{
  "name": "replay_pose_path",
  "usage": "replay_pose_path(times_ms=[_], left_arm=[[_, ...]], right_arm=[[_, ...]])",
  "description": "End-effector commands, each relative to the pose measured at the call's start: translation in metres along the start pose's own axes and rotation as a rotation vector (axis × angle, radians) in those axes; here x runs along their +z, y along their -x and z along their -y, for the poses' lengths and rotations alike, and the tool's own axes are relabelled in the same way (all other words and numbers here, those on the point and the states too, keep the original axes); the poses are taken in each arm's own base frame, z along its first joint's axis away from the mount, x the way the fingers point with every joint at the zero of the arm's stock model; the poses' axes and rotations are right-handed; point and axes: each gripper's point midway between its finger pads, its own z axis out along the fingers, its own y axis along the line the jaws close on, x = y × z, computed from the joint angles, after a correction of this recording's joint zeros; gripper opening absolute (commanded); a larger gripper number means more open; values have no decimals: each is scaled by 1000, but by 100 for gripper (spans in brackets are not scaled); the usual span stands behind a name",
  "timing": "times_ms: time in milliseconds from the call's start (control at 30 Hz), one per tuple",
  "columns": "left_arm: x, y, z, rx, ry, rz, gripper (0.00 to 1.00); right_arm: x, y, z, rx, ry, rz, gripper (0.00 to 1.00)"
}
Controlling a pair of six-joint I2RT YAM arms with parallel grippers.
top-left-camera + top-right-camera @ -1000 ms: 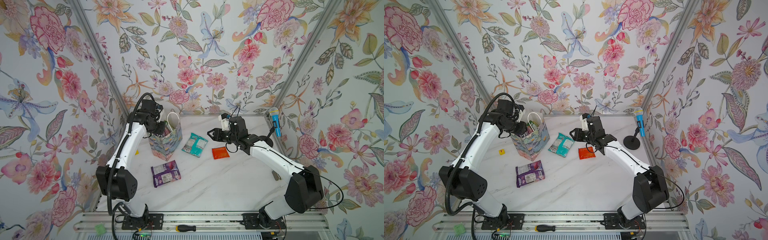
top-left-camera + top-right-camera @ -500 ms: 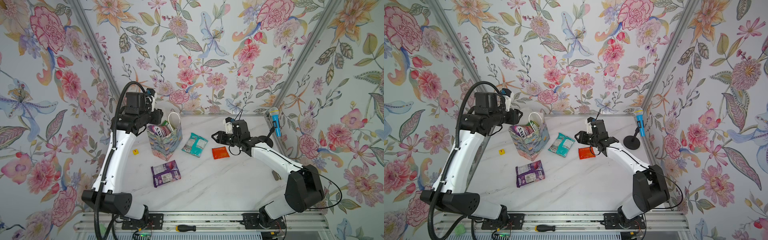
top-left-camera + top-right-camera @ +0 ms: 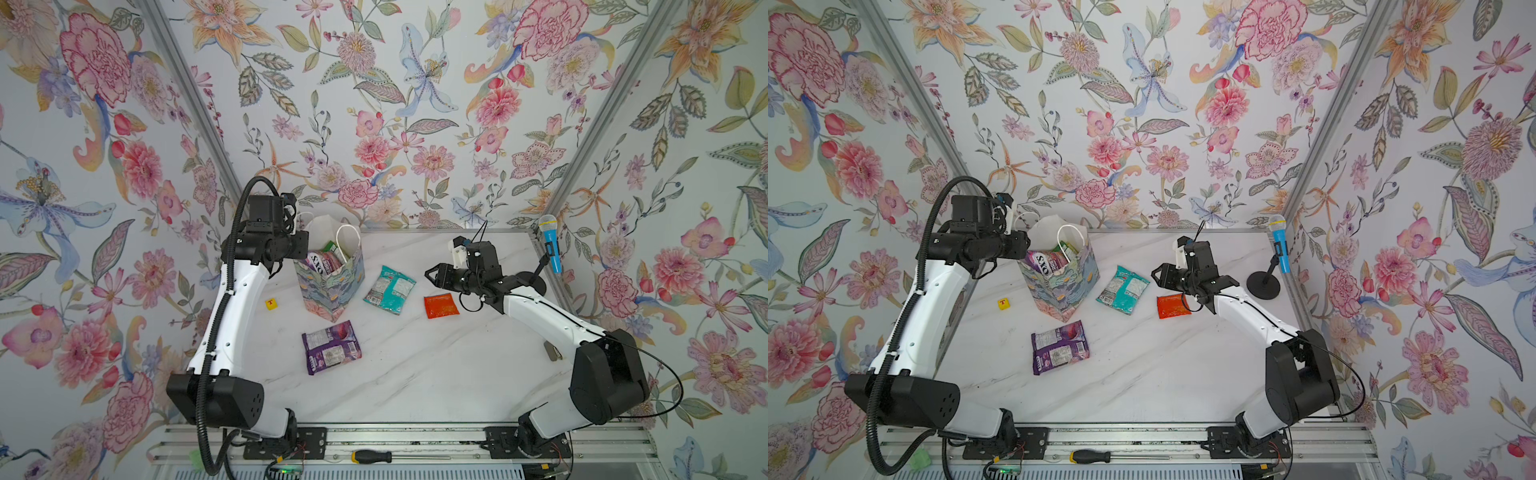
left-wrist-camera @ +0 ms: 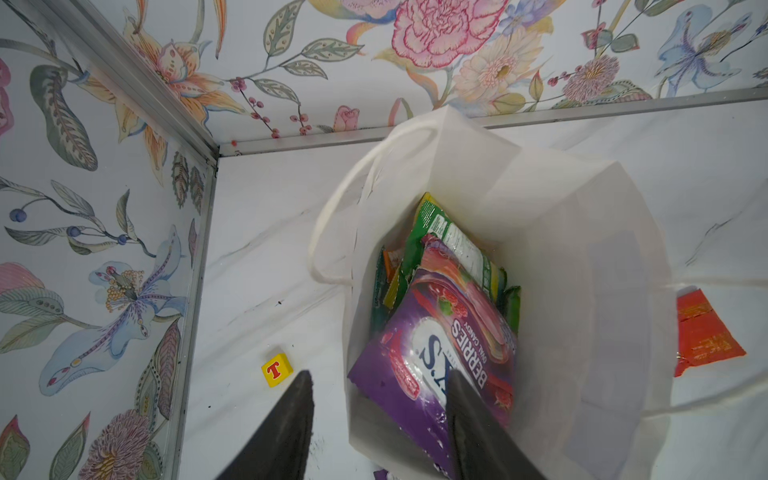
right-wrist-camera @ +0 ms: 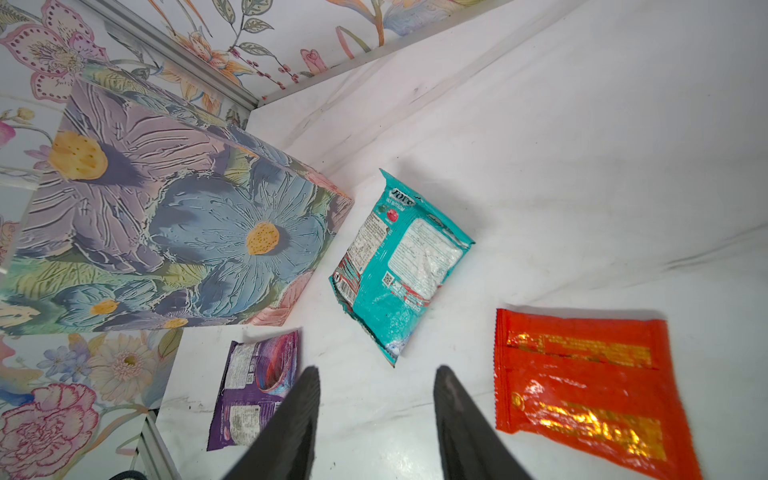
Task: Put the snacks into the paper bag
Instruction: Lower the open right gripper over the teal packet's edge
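The paper bag point(image 3: 332, 286) stands upright on the worktop point(image 3: 415, 374), white inside, holding a purple pouch point(image 4: 440, 357) reading BERRIES atop a green pouch point(image 4: 440, 232). Beside it lie a teal pouch point(image 3: 390, 289), a second purple pouch point(image 3: 331, 347) and an orange-red packet point(image 3: 441, 305). A yellow cube point(image 4: 276, 369) bears a red T. Left tool point(image 4: 379, 374) and right tool point(image 5: 376, 370) are spread, empty
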Motion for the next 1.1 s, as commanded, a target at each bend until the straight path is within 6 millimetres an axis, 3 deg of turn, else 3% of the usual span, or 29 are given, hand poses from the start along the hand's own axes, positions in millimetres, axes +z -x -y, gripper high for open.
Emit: replay_pose_path(times_ms=[0, 167, 267, 633, 867, 1067], left_arm=[[12, -8, -3, 9, -6, -37, 51], [25, -13, -15, 5, 45, -61, 51], [44, -19, -19, -5, 46, -102, 50], [60, -16, -18, -29, 18, -91, 46], [64, -17, -17, -29, 2, -94, 36], [65, -19, -16, -29, -12, -96, 32]], right_arm=[[-8, 1, -1, 10, 16, 16, 47], [-9, -1, 3, 17, 9, 16, 47], [-9, 0, 6, 21, 7, 16, 47], [2, -11, 12, 71, 34, 2, 47], [21, -28, 26, 143, 44, -27, 46], [50, -23, 41, 129, 31, -61, 45]])
